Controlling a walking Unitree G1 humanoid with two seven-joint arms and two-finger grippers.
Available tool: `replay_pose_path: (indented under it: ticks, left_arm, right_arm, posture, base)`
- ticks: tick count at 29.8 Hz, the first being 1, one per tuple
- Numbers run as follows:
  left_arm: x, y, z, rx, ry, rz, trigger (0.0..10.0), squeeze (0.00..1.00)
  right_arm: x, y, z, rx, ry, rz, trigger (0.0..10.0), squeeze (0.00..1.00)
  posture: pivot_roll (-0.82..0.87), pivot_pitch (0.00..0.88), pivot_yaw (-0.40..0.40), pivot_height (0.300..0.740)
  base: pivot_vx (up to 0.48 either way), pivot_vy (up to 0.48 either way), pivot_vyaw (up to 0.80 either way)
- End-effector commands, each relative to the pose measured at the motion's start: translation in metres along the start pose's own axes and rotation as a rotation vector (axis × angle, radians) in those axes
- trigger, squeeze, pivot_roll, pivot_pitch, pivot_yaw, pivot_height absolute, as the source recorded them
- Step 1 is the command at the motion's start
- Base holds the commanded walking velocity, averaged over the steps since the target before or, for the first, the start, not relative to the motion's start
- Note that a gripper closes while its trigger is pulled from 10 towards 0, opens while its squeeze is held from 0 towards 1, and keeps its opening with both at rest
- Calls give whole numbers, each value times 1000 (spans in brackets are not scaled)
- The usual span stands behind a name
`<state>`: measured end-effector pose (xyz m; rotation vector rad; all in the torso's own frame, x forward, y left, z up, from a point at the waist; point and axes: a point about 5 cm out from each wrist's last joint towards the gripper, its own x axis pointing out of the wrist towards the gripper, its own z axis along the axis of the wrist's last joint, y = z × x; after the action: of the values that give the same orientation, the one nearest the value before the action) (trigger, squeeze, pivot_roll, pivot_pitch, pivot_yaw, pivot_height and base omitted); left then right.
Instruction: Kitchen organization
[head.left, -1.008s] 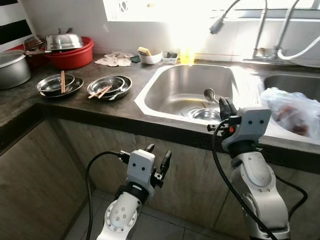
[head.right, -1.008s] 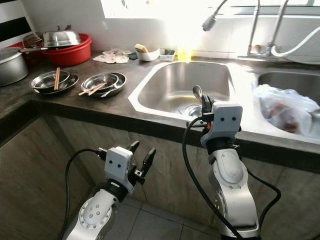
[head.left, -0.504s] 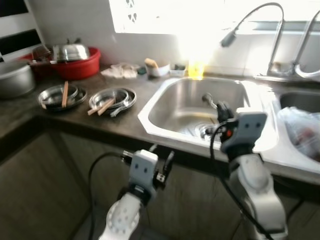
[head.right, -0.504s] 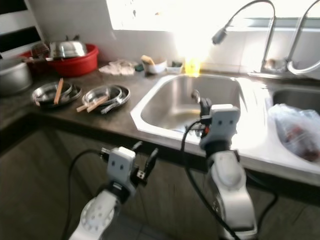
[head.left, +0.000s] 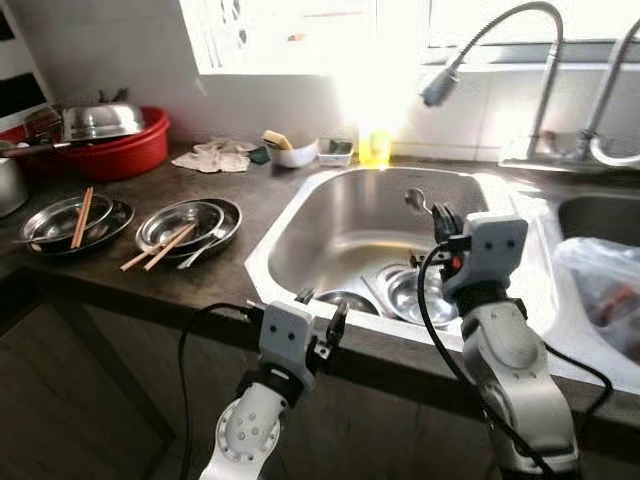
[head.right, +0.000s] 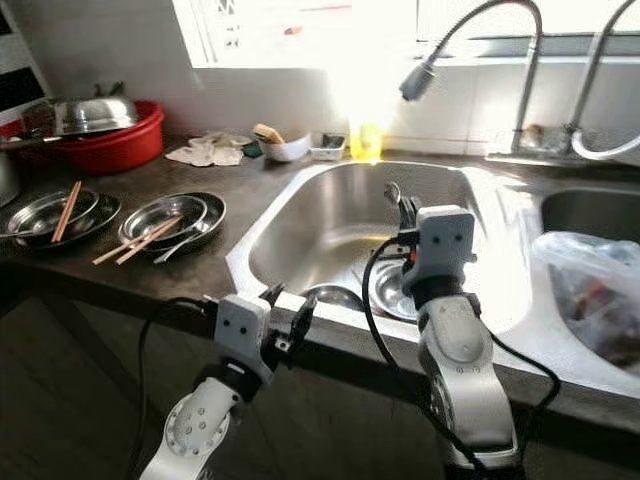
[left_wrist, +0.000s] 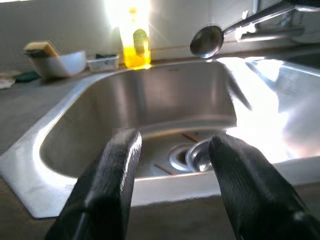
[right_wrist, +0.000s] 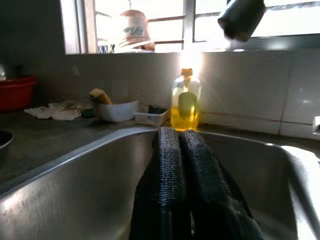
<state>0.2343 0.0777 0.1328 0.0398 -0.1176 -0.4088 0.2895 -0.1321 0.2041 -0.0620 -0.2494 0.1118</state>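
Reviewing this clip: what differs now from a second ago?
The camera has moved closer to the stainless steel sink, so steel bowls in its basin show. The right gripper still holds a metal spoon above it; the left gripper stays open near the counter edge.
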Motion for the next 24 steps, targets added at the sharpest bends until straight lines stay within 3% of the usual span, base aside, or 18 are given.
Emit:
replay_pose_path:
  ticks: [1, 14, 21, 24]
  left_arm:
    - [-2, 2, 0, 2, 6, 13, 10000, 0]
    - [-7, 0, 3, 5, 0, 40, 10000, 0]
    - [-12, -2, 7, 2, -2, 50, 10000, 0]
    - [-15, -3, 8, -1, 4, 55, 10000, 0]
  right_arm:
    - [6, 0, -5, -22, 33, 10, 10000, 0]
    - [57, -4, -31, -131, 194, 57, 10000, 0]
    - [70, -4, -44, -149, 271, 78, 10000, 0]
    - [73, -1, -52, -114, 316, 107, 10000, 0]
  posture:
    - [31, 33, 21, 740]
    - [54, 64, 3, 740]
    - [74, 96, -11, 740]
    - [80, 106, -17, 740]
  base:
    - [0, 0, 0]
    - [0, 0, 0]
    - [0, 0, 0]
    - [0, 0, 0]
